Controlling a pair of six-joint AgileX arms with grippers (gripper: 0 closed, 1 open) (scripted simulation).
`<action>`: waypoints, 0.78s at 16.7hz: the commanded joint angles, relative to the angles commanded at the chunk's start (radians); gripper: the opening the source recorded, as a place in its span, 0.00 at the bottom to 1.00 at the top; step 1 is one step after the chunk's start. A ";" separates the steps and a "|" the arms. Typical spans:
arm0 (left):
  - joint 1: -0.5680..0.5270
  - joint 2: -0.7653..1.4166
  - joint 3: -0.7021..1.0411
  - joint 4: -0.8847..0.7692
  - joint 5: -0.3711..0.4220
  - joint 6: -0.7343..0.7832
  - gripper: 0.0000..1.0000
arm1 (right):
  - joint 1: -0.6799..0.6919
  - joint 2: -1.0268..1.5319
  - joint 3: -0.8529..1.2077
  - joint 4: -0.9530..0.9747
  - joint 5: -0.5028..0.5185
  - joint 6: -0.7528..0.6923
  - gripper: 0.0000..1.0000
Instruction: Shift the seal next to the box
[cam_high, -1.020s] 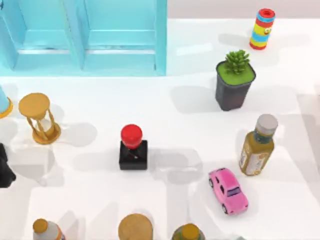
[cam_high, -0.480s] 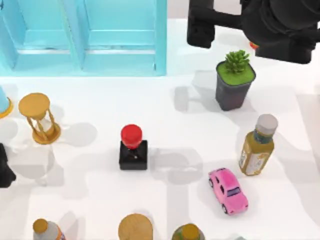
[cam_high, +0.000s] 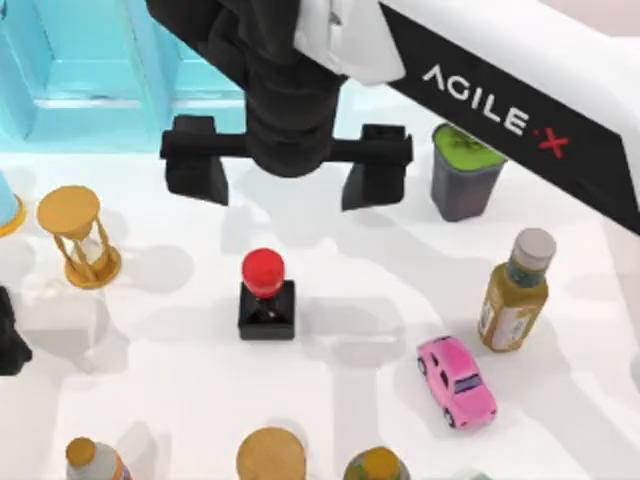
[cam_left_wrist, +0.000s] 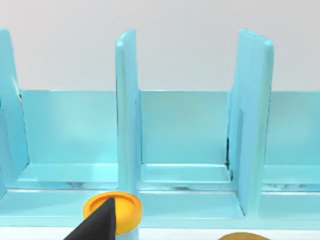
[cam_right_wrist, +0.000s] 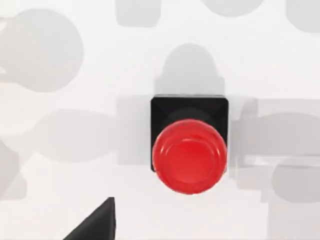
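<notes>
My right end effector (cam_high: 286, 168) hangs wide open and empty above the seal (cam_high: 266, 296), which stands mid-counter. A potted plant (cam_high: 465, 178), bottle (cam_high: 515, 291) and pink toy car (cam_high: 457, 381) stand to its right, an hourglass (cam_high: 78, 237) to its left, and the blue box (cam_high: 165, 75) behind.

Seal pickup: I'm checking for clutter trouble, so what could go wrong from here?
The right gripper hangs open, offset from the seal; closing on the round red knob could slip or tip it. Carrying it toward the box, the arm might brush the hourglass.
</notes>
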 joint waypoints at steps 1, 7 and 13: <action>0.000 0.000 0.000 0.000 0.000 0.000 1.00 | 0.018 0.050 0.051 -0.031 0.004 0.019 1.00; 0.000 0.000 0.000 0.000 0.000 0.000 1.00 | 0.058 0.162 0.165 -0.099 0.014 0.062 1.00; 0.000 0.000 0.000 0.000 0.000 0.000 1.00 | 0.051 0.161 0.123 -0.058 0.013 0.055 1.00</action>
